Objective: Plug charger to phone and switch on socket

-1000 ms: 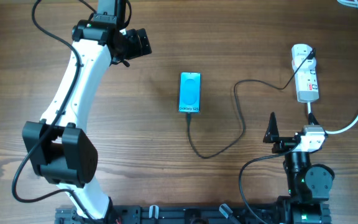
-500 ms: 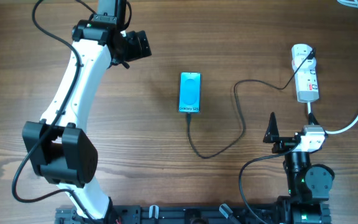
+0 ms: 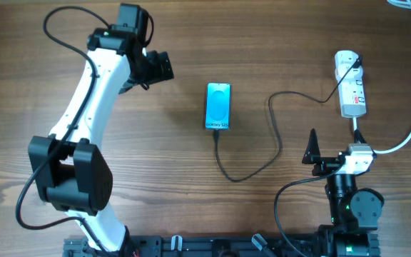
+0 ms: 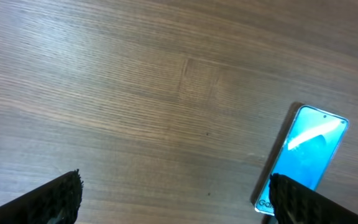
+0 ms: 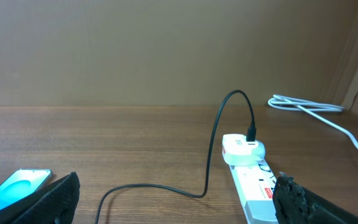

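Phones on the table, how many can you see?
1. The phone lies flat near the middle of the table, screen up, with the charger reaching its bottom edge. None appears hidden.

Socket [image 5: 257, 186] near end off-frame, rt wrist cam

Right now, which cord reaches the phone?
The thin black charger cable, looping from the phone's bottom edge to the white power strip. The thick white cord only leaves the strip.

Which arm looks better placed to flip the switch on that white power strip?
Right, likely: the right hand sits open close to the power strip, facing it; the left hand is far off, beyond the phone.
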Action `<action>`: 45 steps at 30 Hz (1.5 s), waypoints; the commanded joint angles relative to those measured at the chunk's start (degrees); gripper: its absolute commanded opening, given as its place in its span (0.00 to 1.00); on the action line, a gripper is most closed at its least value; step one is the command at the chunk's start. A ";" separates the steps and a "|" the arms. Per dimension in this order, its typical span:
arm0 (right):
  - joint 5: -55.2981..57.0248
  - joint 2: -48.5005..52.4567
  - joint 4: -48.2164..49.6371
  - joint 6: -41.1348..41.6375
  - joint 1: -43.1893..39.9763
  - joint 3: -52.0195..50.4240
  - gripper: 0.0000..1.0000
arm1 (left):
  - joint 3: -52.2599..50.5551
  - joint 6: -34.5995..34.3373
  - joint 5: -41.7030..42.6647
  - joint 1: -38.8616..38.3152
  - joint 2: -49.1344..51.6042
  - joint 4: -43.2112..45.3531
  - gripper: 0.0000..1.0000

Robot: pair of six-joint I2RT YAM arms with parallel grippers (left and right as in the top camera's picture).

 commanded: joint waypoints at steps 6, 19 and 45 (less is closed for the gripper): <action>-0.70 -0.79 0.13 -1.03 -0.28 -0.11 1.00 | -11.58 -0.70 -2.99 -0.74 -14.45 5.05 1.00; -0.70 -0.79 0.13 -1.03 -0.28 -0.11 1.00 | -48.48 -0.52 -9.92 1.38 -49.20 30.49 1.00; -0.70 -0.79 0.13 -1.01 -0.26 -0.11 1.00 | -90.73 -0.50 -6.69 9.64 -104.21 56.89 1.00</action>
